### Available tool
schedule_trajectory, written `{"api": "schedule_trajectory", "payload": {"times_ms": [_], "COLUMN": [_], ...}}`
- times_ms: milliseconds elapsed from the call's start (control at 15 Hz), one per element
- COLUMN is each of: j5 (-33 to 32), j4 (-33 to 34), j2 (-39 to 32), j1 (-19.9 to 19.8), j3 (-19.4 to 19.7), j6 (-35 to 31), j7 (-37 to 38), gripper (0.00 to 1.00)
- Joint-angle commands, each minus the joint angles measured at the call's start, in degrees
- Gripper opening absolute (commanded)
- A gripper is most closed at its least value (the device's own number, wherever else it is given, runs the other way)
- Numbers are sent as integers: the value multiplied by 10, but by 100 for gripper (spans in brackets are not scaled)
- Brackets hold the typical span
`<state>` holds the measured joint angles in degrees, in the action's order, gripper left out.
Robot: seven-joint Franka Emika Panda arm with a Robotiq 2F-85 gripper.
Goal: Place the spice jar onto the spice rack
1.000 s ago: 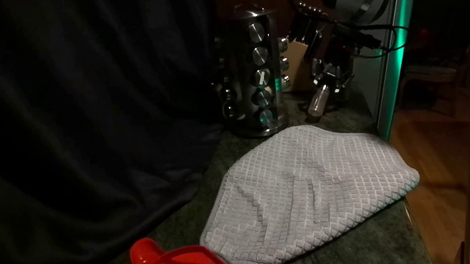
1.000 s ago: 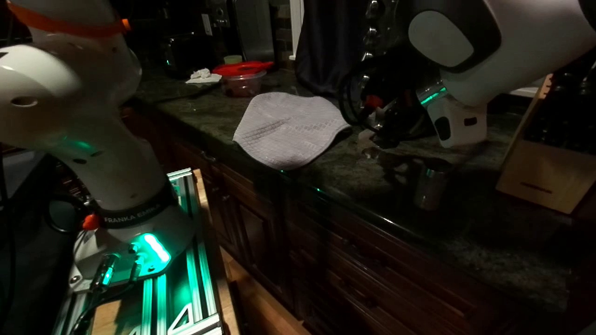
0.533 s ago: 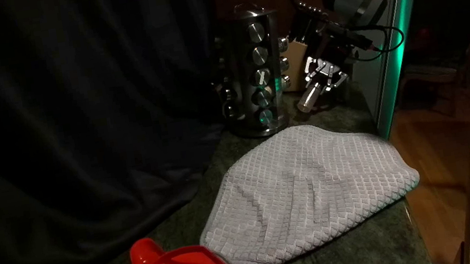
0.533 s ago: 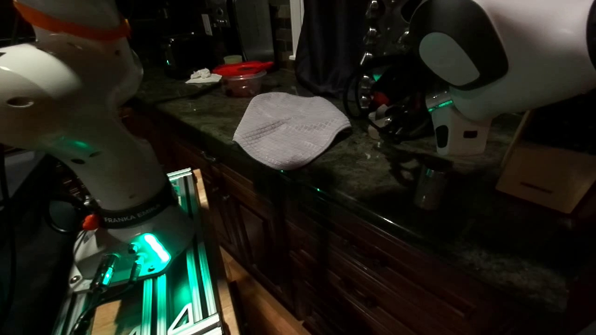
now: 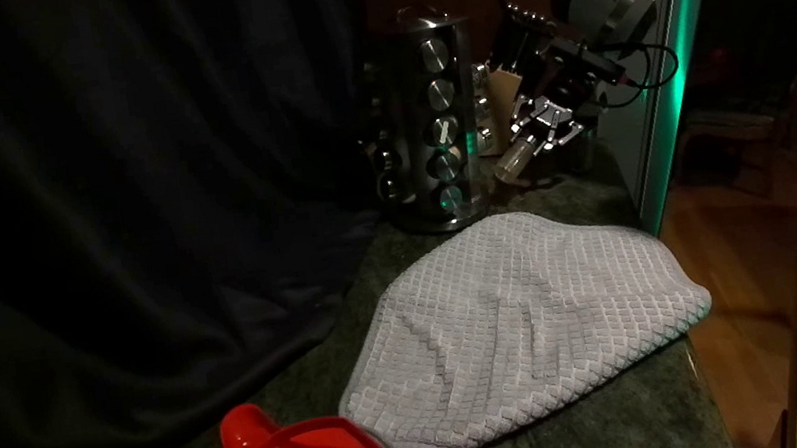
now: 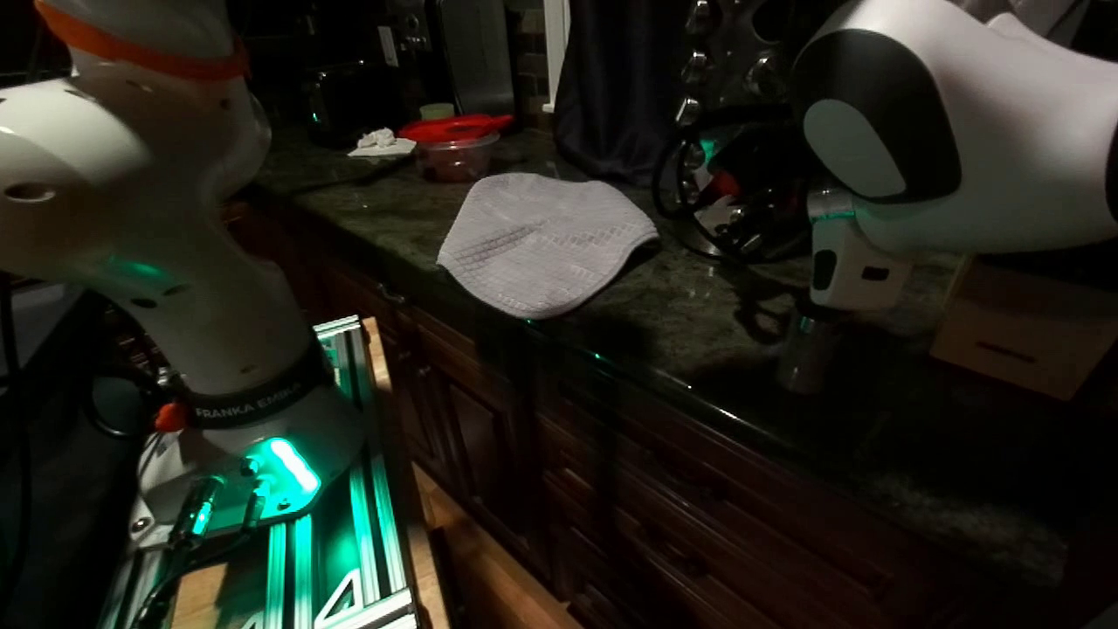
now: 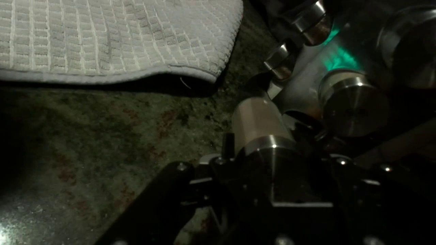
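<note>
"Where's the spice jar [image 7: 257,119]?"

"Tilted above the counter [image 5: 594,424], near the spice rack [image 5: 414,115], its capped end clamped in the hand [image 5: 533,140]."

"And the rack?"

"Upright, a row of 5 silver caps [image 5: 444,130] facing an exterior view; the grey cloth [image 5: 523,316] lies nearby."

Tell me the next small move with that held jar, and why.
I'd probably have the gripper tip the spice jar closer to level. It is gripped by its silver cap, glass end slanting down beside the spice rack, whose stored jars lie caps outward, suggesting a sideways fit.
</note>
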<state>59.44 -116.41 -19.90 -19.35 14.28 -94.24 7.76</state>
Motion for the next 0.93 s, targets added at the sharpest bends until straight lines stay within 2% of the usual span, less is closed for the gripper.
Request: {"api": "schedule_trajectory", "payload": {"times_ms": [0,867], "j5": [29,75], "j4": [26,61], "j2": [-31,-69], "j1": [-10,-17], "j3": [8,11], "j6": [37,65], "j7": [18,42], "gripper": [24,24]}}
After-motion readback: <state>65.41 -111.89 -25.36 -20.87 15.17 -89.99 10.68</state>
